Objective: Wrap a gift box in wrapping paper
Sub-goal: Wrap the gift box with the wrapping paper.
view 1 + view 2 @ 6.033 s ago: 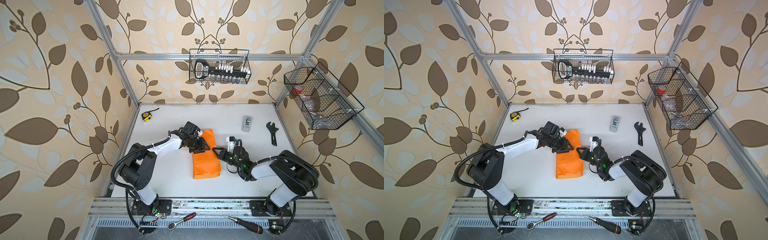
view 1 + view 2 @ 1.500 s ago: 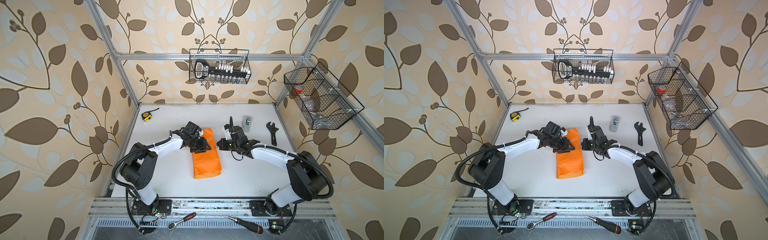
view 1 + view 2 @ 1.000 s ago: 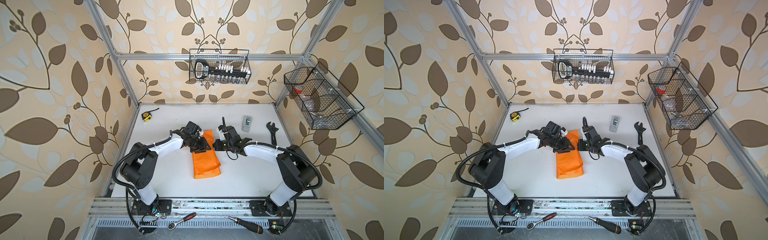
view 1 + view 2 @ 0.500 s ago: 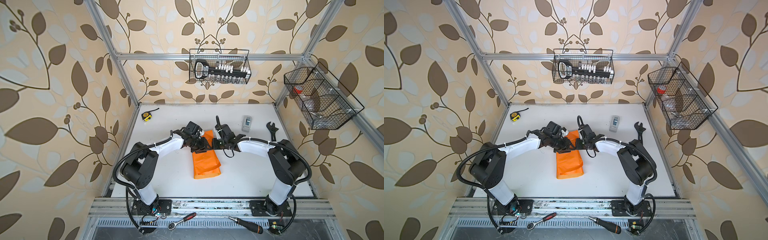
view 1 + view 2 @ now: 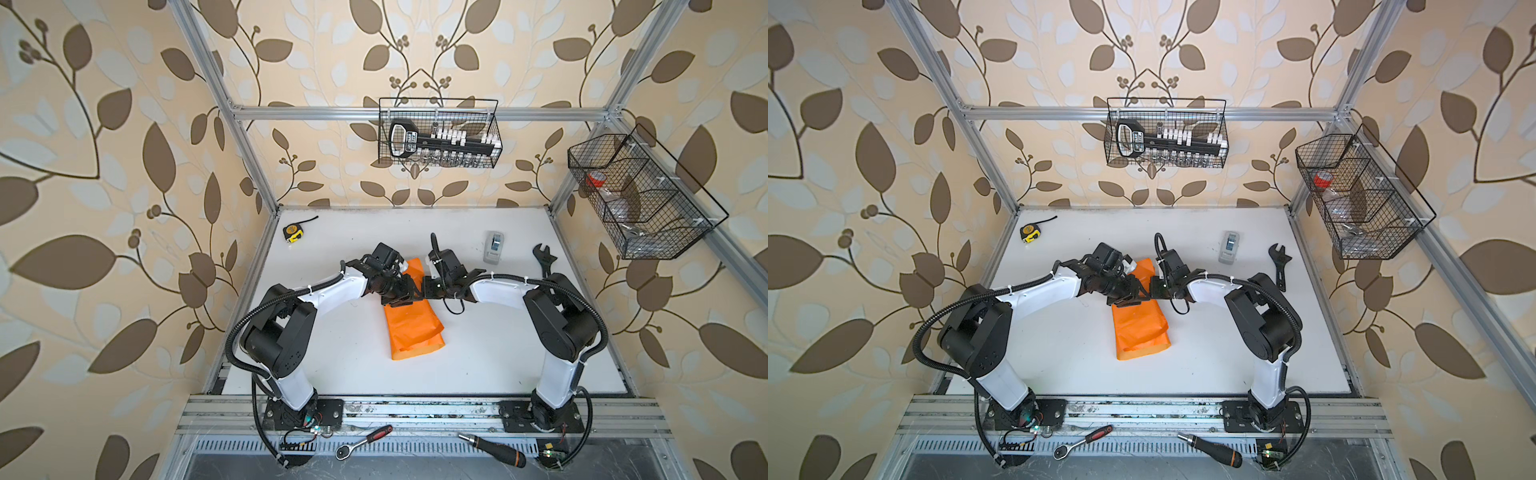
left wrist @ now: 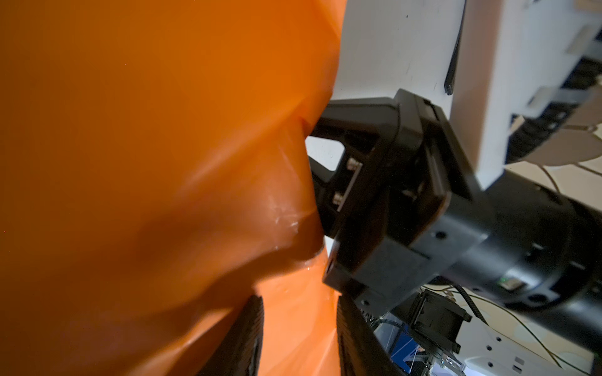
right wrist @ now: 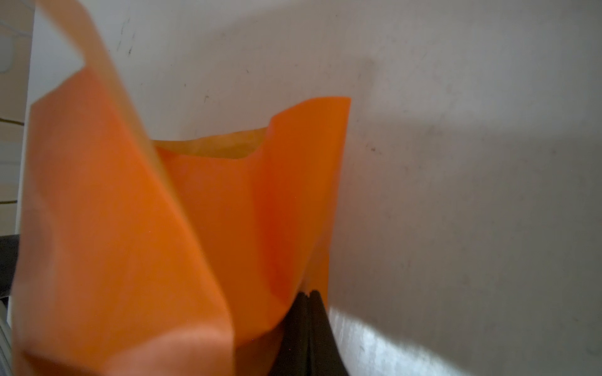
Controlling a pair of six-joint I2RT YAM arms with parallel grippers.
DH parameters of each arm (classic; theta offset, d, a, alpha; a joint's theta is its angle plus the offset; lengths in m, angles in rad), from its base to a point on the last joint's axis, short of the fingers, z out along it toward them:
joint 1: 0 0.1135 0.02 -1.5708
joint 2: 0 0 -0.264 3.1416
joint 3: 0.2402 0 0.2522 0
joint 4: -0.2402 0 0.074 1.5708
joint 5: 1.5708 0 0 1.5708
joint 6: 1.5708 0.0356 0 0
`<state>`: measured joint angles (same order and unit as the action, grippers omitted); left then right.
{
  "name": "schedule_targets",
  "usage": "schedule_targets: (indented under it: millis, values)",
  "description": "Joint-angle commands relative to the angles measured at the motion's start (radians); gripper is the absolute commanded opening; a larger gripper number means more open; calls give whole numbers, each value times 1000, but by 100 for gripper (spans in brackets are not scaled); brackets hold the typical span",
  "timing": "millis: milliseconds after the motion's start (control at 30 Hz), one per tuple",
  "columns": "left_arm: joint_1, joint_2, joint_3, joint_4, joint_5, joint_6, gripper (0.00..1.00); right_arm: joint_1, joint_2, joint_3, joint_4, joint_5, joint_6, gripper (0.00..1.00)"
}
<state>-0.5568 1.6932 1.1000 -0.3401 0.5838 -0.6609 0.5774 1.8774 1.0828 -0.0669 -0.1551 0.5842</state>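
Left gripper (image 5: 404,296): black claw with two fingers, half closed. It holds the big creased orange wrapping paper (image 5: 412,328) between its fingers (image 6: 248,335), near the end of the bundle that is far from the arm bases.
Right gripper (image 5: 421,289): black claw, squeezed fully shut. Its tip pokes the side of the orange paper, right beside the left gripper. The two claws point at each other and almost touch.
Orange wrapping paper: folded into a long bundle that lies on the flat white table (image 5: 498,353). Most of it stretches away from both grippers, toward the arm bases. A short bit sticks out past them on the other side. In the right wrist view, loose flaps of the paper (image 7: 114,211) stand up just ahead of the shut fingers.
Small black gift box: cannot be seen. Orange paper covers the spot under the left gripper.
Small grey tape dispenser (image 5: 493,247): on the table past the right gripper, well apart from it.
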Motion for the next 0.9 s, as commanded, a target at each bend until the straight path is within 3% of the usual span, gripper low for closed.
schedule_targets:
  millis: [0,333,567,867]
  values:
    - [-25,62,-42,-118,-76,11,42,-6,-3,-15,80,-84,13,0]
    - [-26,62,-30,-133,-86,11,42,-168,-240,-172,45,-130,-51,10]
    - [-25,65,-22,-146,-94,11,42,-104,-260,-157,35,-135,-42,6]
    - [-29,63,-16,-157,-102,8,42,-26,-141,-91,76,-138,-8,3]
